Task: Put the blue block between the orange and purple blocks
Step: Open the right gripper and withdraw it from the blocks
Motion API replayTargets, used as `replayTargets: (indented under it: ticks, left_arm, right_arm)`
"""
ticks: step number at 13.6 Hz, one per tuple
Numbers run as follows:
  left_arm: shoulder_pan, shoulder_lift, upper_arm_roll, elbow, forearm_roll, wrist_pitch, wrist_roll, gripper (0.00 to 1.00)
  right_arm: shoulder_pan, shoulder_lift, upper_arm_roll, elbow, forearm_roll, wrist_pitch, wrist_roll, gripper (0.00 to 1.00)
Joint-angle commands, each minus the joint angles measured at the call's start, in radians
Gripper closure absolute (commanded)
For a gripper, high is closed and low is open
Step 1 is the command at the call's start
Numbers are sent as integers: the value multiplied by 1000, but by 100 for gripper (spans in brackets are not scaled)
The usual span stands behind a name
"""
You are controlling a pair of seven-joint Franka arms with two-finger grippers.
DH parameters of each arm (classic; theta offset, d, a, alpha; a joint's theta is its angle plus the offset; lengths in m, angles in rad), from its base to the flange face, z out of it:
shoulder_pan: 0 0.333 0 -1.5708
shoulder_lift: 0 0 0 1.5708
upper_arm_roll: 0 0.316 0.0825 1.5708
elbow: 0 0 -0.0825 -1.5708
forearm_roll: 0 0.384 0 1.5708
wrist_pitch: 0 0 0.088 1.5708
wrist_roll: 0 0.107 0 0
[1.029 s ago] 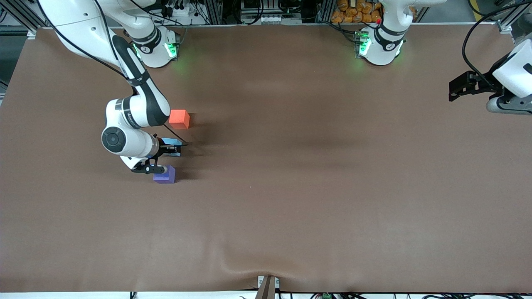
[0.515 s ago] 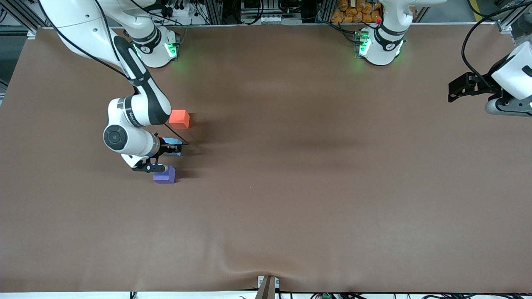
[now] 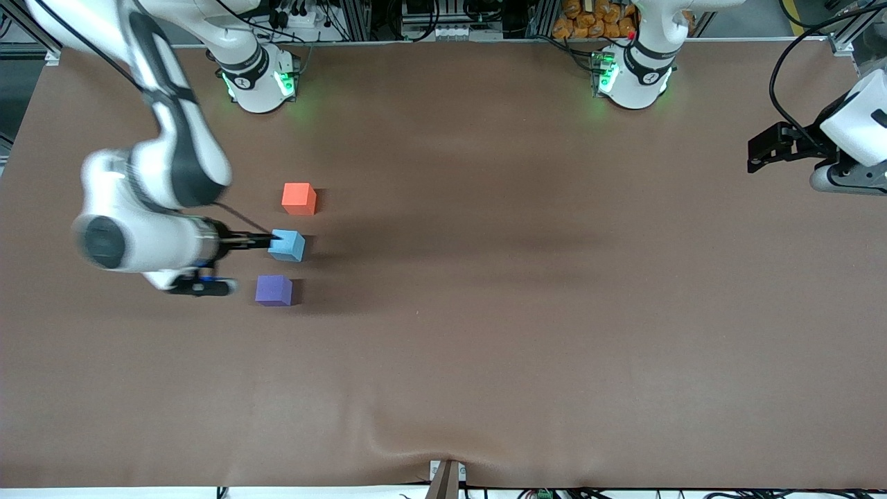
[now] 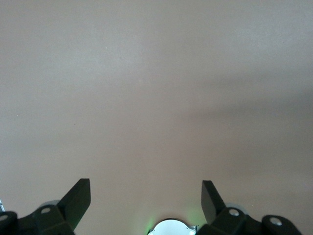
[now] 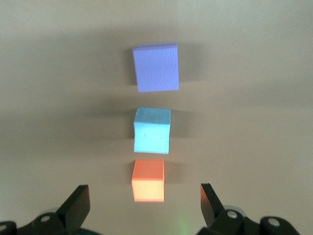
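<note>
The light blue block (image 3: 287,245) rests on the brown table, in line between the orange block (image 3: 299,198) and the purple block (image 3: 274,290), with a small gap to each. My right gripper (image 3: 251,240) is open and empty, raised just beside the blue block toward the right arm's end of the table. The right wrist view shows the orange block (image 5: 148,180), the blue block (image 5: 152,130) and the purple block (image 5: 156,67) in a row below my open right gripper (image 5: 144,193). My left gripper (image 3: 759,149) waits open and empty at the left arm's end; the left wrist view shows it (image 4: 145,188) over bare table.
The brown table cover (image 3: 485,312) has a wrinkle at the edge nearest the front camera. The two arm bases (image 3: 260,76) (image 3: 630,73) stand along the farthest edge.
My right gripper has let go of the blue block and pulled up and away toward the right arm's end. The blue block stays between the other two. The left arm has not moved.
</note>
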Motion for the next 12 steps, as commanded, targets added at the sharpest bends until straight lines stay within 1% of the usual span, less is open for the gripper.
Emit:
replayTargets:
  ticks: [1, 2, 3, 4, 5, 6, 7, 8, 9, 10, 12]
  left_arm:
    - [-1, -1, 0, 2, -3, 4, -9, 0]
    - [-6, -1, 0, 2, -2, 6, -9, 0]
    - [-7, -1, 0, 3, -2, 6, -9, 0]
    - [-7, -1, 0, 3, -2, 7, -9, 0]
    - [-7, -1, -1, 3, -2, 7, -9, 0]
    - [-7, -1, -1, 3, -2, 10, -9, 0]
    - [-7, -1, -1, 2, -2, 15, -9, 0]
    - [-10, 1, -1, 2, 0, 16, -9, 0]
    - [-10, 1, -1, 2, 0, 18, -9, 0]
    - [-9, 8, 0, 2, 1, 26, -9, 0]
    - [2, 11, 0, 2, 1, 30, -9, 0]
  right_arm:
    - [-9, 16, 17, 181, -14, -78, -25, 0]
    - [-10, 17, 17, 258, -63, -113, -46, 0]
    - [-15, 22, 24, 338, -126, -192, -70, 0]
    - [-20, 25, 23, 420, -143, -255, -97, 0]
    - [-24, 25, 23, 468, -145, -301, -113, 0]
    - [-38, 22, 20, 487, -146, -326, -117, 0]
    - [-50, 7, 33, 498, -136, -331, -118, 0]
    - [-82, -40, 65, 504, -119, -361, -124, 0]
    - [-117, -67, 108, 500, -125, -381, -130, 0]
    - [-148, -65, 141, 504, -140, -391, -127, 0]
    - [-197, -94, 150, 507, -131, -435, -123, 0]
